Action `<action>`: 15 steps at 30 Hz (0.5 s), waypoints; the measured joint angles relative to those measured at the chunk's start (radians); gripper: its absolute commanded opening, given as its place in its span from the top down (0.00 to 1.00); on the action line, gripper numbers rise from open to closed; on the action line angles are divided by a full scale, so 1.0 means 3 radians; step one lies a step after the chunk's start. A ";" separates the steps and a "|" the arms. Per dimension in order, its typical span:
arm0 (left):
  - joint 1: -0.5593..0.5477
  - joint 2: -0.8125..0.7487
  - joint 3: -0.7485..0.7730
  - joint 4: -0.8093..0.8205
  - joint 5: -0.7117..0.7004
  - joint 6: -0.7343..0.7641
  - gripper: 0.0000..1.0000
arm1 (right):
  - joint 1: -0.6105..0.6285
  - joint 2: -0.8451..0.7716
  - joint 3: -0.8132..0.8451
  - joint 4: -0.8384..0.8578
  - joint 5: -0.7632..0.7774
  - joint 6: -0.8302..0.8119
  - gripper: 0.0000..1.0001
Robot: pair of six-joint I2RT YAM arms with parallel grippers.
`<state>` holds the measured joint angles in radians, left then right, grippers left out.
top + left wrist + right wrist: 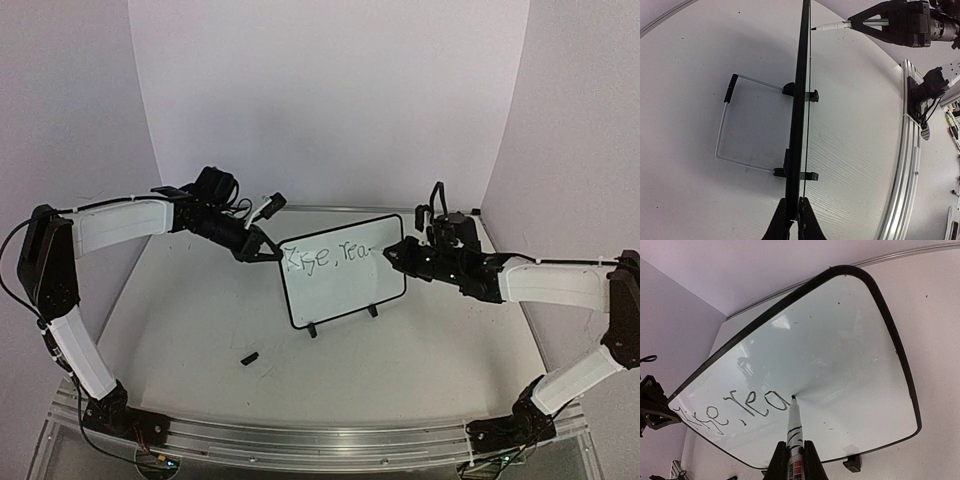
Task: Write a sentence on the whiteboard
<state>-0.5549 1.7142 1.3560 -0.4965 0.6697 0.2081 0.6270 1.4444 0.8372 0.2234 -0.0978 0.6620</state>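
Currently: whiteboard (345,285) upright on tabletop (200,330), its left edge clamped in left gripper (272,252) fingers. Right gripper (390,254) fingers grip marker (794,426), tip at board beside unfinished sentence (328,256), "Rise, rea". Step: mid-word; next likely needs a steady "c" stroke rightward.

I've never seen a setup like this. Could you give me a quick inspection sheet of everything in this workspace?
Surface: pale table, faint scuffs.
Job's things: whiteboard upright on its feet, wire stand behind; lettering reads roughly "Rise, rea"; marker tip at the board.
Clutter: small black piece in front of the board, maybe a cap.
Grippers: left gripper shut on the whiteboard's edge; right gripper shut on the marker.
Cables: black cable loops by the left arm.
Surroundings: plain white walls; metal rail at the near edge.
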 measured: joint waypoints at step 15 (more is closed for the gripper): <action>-0.0009 0.0000 0.0010 -0.0005 -0.0008 0.0006 1.00 | 0.0000 -0.0102 0.0003 0.0001 0.0067 -0.0010 1.00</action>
<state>-0.5575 1.7142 1.3590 -0.4980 0.6674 0.2100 0.6270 1.4137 0.8379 0.2237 -0.0777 0.6590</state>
